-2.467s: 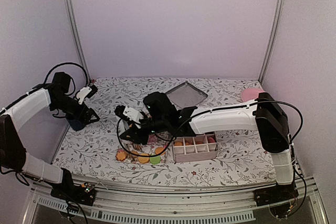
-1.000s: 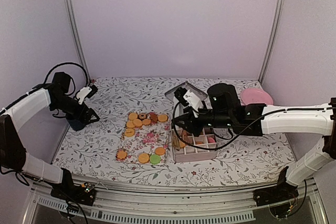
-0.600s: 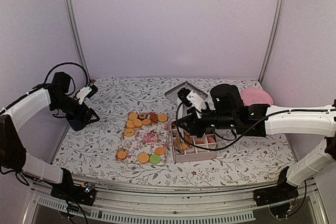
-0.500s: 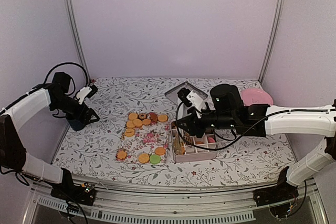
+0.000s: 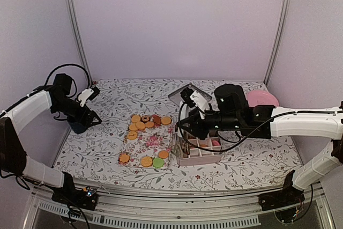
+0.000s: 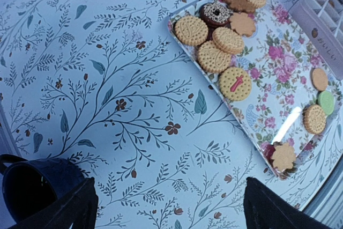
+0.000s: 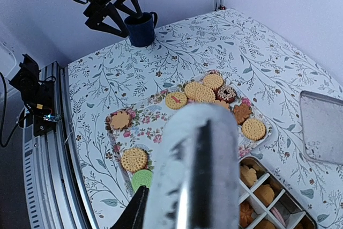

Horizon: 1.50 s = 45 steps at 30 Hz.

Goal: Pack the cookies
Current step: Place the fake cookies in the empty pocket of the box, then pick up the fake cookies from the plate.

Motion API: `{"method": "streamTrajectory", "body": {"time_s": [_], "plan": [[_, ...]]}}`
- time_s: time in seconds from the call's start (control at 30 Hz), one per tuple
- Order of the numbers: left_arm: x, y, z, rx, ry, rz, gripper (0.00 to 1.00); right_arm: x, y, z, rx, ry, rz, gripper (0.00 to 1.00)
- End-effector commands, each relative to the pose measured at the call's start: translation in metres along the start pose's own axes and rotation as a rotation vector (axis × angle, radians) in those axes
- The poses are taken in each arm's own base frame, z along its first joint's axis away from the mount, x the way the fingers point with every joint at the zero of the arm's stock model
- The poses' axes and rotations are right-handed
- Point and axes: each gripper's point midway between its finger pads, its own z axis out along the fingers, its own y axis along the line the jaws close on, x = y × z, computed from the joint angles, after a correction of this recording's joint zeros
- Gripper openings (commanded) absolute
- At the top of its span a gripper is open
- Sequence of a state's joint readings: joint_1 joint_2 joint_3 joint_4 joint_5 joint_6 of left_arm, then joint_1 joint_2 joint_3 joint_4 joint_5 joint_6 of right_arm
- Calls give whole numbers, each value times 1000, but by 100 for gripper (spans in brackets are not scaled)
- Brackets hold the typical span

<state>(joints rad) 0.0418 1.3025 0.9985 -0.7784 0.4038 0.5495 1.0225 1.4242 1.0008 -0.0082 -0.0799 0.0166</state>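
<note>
Cookies (image 5: 144, 122) lie on a floral tray (image 5: 151, 142): a group at its far end, several more (image 5: 147, 161) at the near end, one of them green (image 7: 142, 178). More cookies (image 7: 265, 194) fill a divided box (image 5: 199, 154). My right gripper (image 5: 183, 126) hovers over the box's left edge. In the right wrist view a pale blurred shape with a dark stripe (image 7: 201, 170) hides the jaws, and only one black finger (image 7: 136, 213) shows. My left gripper (image 6: 171, 213) hangs open over bare cloth, nothing between its fingers (image 6: 268, 207).
A dark blue mug (image 5: 79, 126) stands just below the left gripper (image 5: 88, 112) at the table's left edge. A metal lid (image 7: 321, 127) lies behind the box. A pink plate (image 5: 263, 98) sits at the far right, behind the right arm.
The right arm has swung from the tray over to the box, and in the last half second its gripper has risen slightly. The left arm has not moved.
</note>
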Motion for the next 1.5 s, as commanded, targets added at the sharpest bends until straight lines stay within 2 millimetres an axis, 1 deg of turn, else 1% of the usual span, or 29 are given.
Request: {"method": "streamTrajectory", "body": {"time_s": [0.0, 0.07, 0.2, 0.27, 0.33, 0.4, 0.43, 0.5, 0.57, 0.67, 0.77, 0.87, 1.0, 1.07, 1.17, 1.47], "plan": [[0, 0, 0, 2, -10, 2, 95, -56, 3, -13, 5, -143, -16, 26], [0, 0, -1, -3, -12, 5, 95, -63, 4, -14, 0, -158, -19, 23], [1, 0, -2, -8, -11, 11, 95, -80, 9, -19, -16, -206, -60, 22], [1, -1, -2, -7, -11, 10, 95, -89, 14, -19, -38, -237, -63, 23], [1, -1, -1, -5, -10, 8, 95, -96, 23, -15, -66, -257, -72, 23], [2, -1, -1, -6, -9, 7, 95, -102, 35, -5, -107, -272, -85, 24], [2, -1, -1, -6, -8, 6, 95, -99, 42, 6, -129, -263, -90, 25], [2, -1, -1, -5, -8, 5, 95, -110, 58, 21, -181, -286, -108, 26], [3, 0, -1, -7, -5, 1, 95, -111, 77, 43, -242, -280, -127, 27], [5, 0, 0, -11, 2, -2, 95, -112, 99, 75, -305, -277, -163, 28], [7, 1, -1, -17, 8, 0, 95, -106, 113, 109, -353, -260, -182, 29], [8, 0, -4, -24, 8, 6, 95, -99, 117, 136, -366, -248, -185, 30], [8, 0, -6, -28, 6, 11, 95, -88, 118, 159, -371, -231, -186, 32], [8, 0, -6, -27, 6, 11, 95, -81, 117, 167, -369, -219, -182, 33], [8, 0, -6, -29, 7, 11, 95, -72, 118, 173, -372, -203, -181, 33], [8, 1, -5, -28, 10, 8, 95, -53, 118, 185, -383, -167, -168, 36]]}}
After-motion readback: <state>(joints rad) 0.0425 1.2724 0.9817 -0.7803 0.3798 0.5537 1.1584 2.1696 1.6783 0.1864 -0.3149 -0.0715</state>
